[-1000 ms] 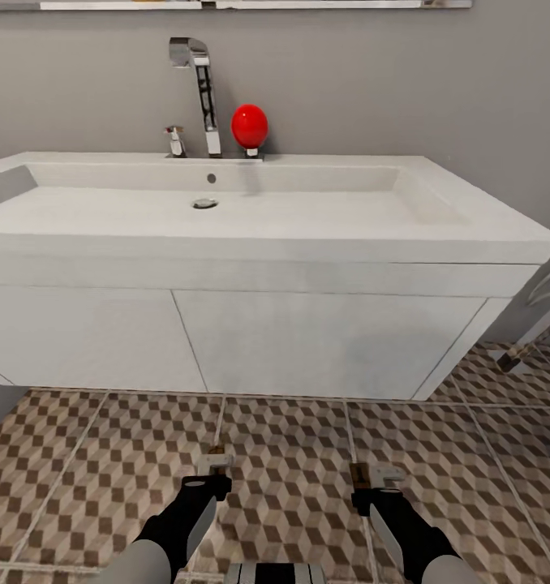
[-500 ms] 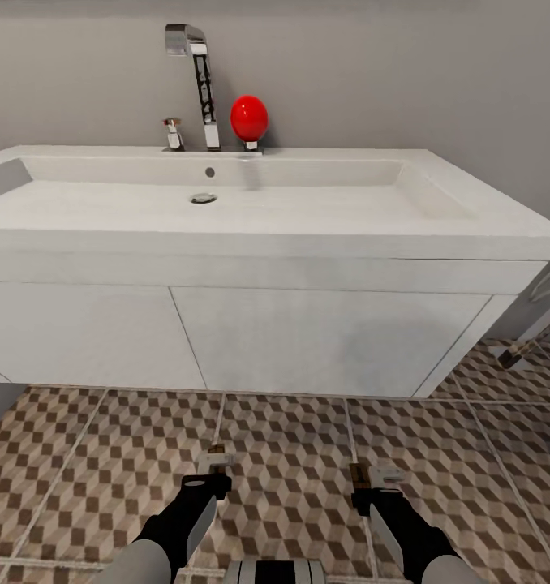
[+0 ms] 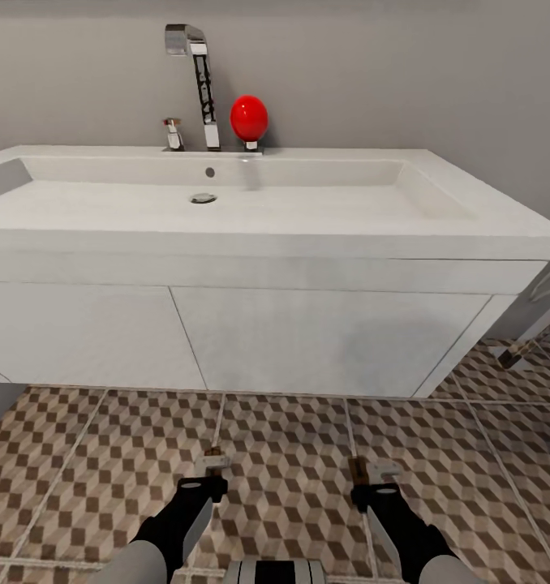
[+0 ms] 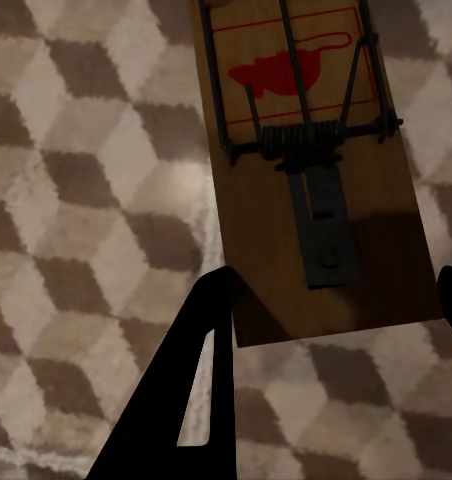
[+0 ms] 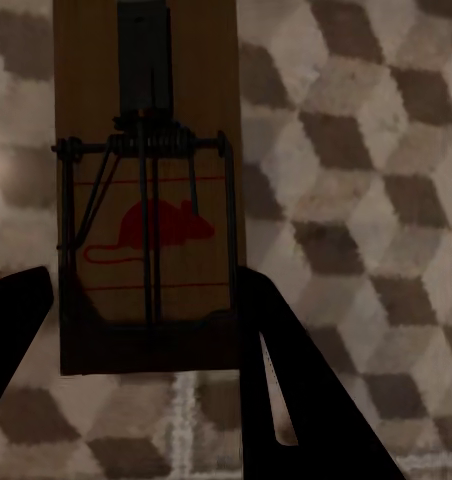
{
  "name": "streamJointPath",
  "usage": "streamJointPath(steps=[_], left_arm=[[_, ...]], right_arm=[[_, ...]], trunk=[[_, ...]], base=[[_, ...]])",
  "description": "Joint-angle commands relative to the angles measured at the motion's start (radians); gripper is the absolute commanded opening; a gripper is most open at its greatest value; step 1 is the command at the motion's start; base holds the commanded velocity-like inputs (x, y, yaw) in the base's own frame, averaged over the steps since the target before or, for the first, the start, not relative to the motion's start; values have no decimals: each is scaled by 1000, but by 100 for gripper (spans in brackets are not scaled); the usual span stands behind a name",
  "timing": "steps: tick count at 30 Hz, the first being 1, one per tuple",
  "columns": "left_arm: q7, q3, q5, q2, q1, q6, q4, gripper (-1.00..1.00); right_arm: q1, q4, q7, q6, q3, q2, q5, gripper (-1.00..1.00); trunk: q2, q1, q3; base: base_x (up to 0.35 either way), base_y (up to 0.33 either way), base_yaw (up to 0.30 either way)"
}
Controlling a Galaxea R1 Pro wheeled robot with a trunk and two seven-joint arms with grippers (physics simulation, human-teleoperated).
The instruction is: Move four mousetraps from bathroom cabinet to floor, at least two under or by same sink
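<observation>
Mousetrap, left: flat brown wooden board [image 4: 316,170] with a dark wire bar, coil spring and a red mouse outline printed on it; from the head camera I see it as a small piece [image 3: 213,461] just ahead of my left fingers, over the bathroom floor.
Mousetrap, right: same make [image 5: 146,190], red mouse print and dark spring; small in my head view [image 3: 358,470], over the floor in front of the sink.
Left gripper: [image 4: 331,300] black fingers flank the near end of the board; I cannot tell whether they press on it.
Right gripper: [image 5: 146,300] black fingers stand either side of the board's near end; contact I cannot tell.
Bathroom floor: [image 3: 80,478] square tiles, brown, beige and white cube print, pale grout lines.
Sink: [image 3: 307,211] wide white rectangular basin on a white wall-hung vanity [image 3: 324,341], directly ahead of both arms; both traps sit short of its front edge.
Tap: [image 3: 195,81] tall chrome spout at the basin's back edge, a small handle [image 3: 174,134] beside it.
Red ball-shaped item: [image 3: 249,118] on the back rim, next to the tap.
Wall: [image 3: 388,73] plain grey behind the sink.
Far right edge: slanted white and brown piece [image 3: 534,324] on the floor; I can't identify it.
</observation>
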Motion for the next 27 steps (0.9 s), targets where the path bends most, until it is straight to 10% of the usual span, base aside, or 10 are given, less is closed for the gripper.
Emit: streamJointPath(steps=[1,27], left_arm=[[1,3,-6,0,0,7,-2,-100],[-1,2,-4,2,0,-1,-12,-100]], right_arm=[[0,-1,-5,-2,5,0,11,-100],[0,-3,14,-7,1,2,14,-100]], trunk=[[0,0,-1],[0,0,-1]], base=[[0,0,0],[0,0,-14]])
